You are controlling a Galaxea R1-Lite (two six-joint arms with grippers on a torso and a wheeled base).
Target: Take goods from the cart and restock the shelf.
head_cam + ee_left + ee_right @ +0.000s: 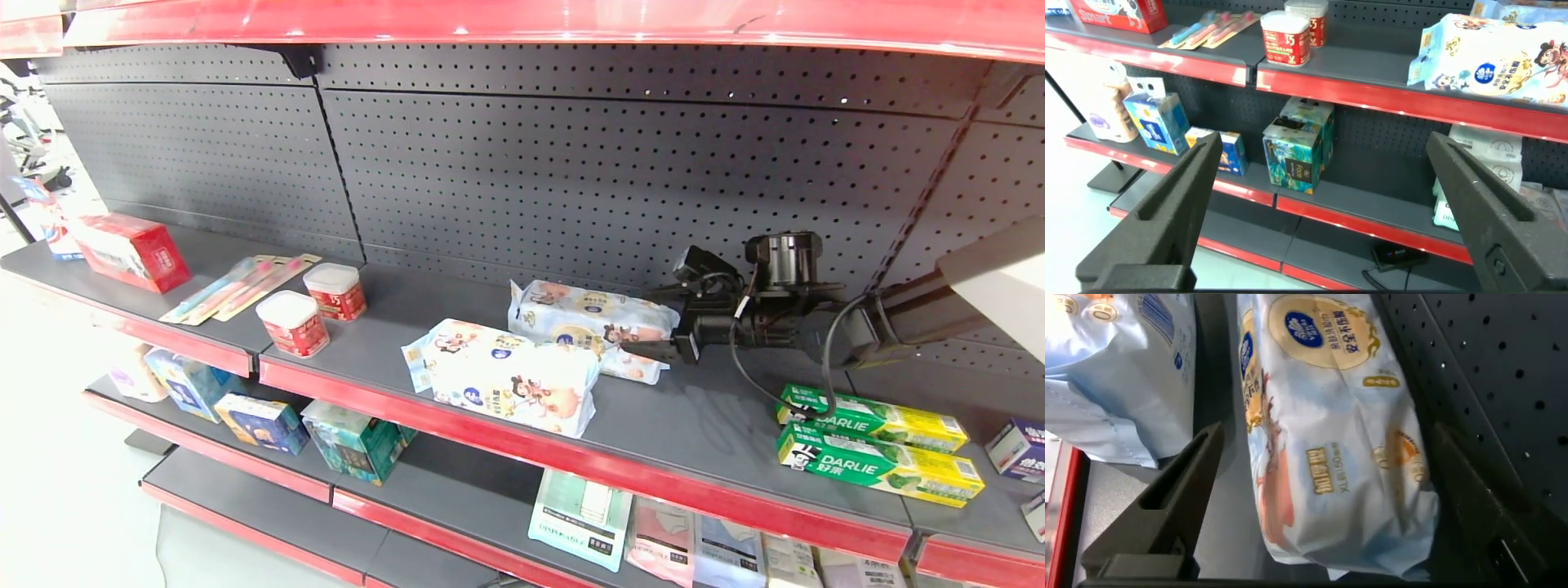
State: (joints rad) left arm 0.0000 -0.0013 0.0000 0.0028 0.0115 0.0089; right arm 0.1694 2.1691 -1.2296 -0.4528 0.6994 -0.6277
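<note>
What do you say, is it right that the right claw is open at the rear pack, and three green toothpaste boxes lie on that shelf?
Two green toothpaste boxes lie there, not three, as the head view shows. The right claw is open at the rear pack.

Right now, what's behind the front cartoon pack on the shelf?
A second pack like it, by the pegboard wall, with the right gripper, fingers open, around its end. The front pack covers part of its near edge.
</note>
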